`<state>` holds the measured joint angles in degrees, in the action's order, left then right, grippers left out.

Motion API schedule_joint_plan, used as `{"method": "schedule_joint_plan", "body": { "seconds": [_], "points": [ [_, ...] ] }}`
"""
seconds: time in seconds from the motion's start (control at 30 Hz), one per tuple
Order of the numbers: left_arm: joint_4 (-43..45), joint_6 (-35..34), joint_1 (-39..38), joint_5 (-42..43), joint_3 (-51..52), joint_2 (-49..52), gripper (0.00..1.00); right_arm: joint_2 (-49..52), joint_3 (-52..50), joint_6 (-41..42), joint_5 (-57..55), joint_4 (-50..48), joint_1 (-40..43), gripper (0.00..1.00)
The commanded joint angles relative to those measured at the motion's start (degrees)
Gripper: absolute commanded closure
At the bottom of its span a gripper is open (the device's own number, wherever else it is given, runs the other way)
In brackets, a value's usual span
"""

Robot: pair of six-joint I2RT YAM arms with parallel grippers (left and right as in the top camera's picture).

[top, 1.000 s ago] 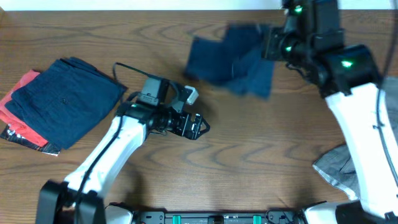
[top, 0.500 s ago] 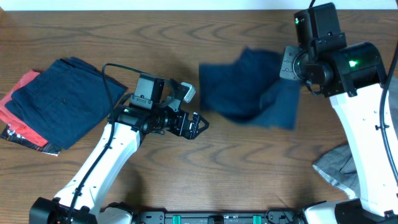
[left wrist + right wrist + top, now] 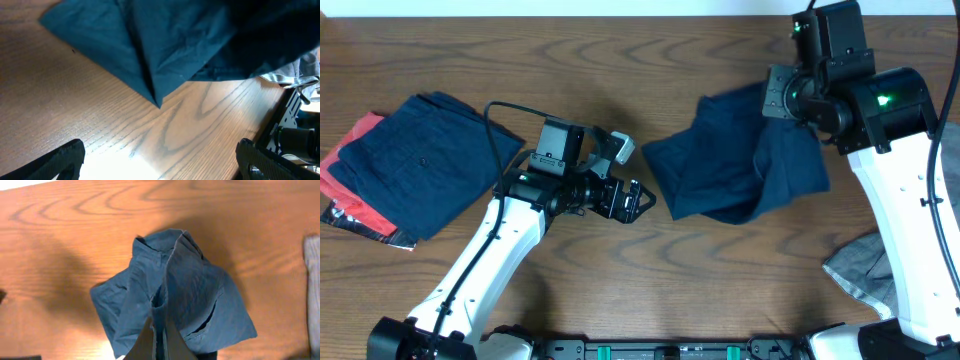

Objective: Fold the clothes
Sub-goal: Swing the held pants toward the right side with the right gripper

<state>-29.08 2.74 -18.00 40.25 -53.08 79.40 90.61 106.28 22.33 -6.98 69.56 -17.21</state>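
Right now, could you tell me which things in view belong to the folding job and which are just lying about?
Part of the job: crumpled navy garment, pinched in the shut right gripper; folded navy garment at left; red garment under it; grey garment at the right edge; open left gripper, empty.
Not part of it: wooden table; equipment rail along the near edge.

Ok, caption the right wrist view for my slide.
Right claw pinches crumpled navy garment hanging over wooden table.

— Where are the navy shorts (image 3: 740,170) seen?
— Far right of centre, crumpled and partly lifted.
— And the rest?
— A folded navy garment (image 3: 415,175) is laid over a red garment (image 3: 348,150) at left; a grey garment (image 3: 855,268) is bunched near right.
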Motion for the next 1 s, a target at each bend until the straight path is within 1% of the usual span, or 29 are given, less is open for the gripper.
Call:
{"method": "schedule_joint_plan", "body": {
  "seconds": [0.0, 0.1, 0.13, 0.33, 0.43, 0.73, 0.87, 0.97],
  "points": [
    [0.8, -0.5, 0.5, -0.4, -0.9, 0.0, 0.02, 0.0, 0.1, -7.3, 4.5, -1.0, 0.3, 0.99],
    [1.6, -0.5, 0.5, -0.4, -0.9, 0.0, 0.02, -0.3, 0.5, -16.5, 10.2, -2.4, 0.3, 0.99],
    [1.8, -0.5, 0.5, -0.4, -0.9, 0.0, 0.02, -0.5, 0.6, -18.0, 11.0, -2.8, 0.3, 0.99],
    [2.5, -1.6, 1.9, -0.4, -1.2, -0.3, 0.02, -5.6, 2.8, -19.3, 10.6, -5.9, 0.7, 0.99],
    [2.8, -2.8, 2.8, -0.4, -1.3, -0.7, 0.02, -9.0, 4.7, -24.7, 14.0, -5.8, 0.7, 0.99],
    [2.9, -2.9, 3.3, -0.4, -1.3, -0.8, 0.02, -20.6, 9.3, -36.7, 25.0, -5.8, 0.7, 0.99],
    [2.9, -2.9, 3.3, -0.4, -1.3, -0.8, 0.02, -22.8, 10.8, -37.6, 20.1, -7.3, 0.8, 0.99],
    [2.9, -2.9, 3.3, -0.4, -1.3, -0.8, 0.02, -22.3, 10.7, -37.6, 16.7, -8.2, 0.8, 0.99]
  ]
}}
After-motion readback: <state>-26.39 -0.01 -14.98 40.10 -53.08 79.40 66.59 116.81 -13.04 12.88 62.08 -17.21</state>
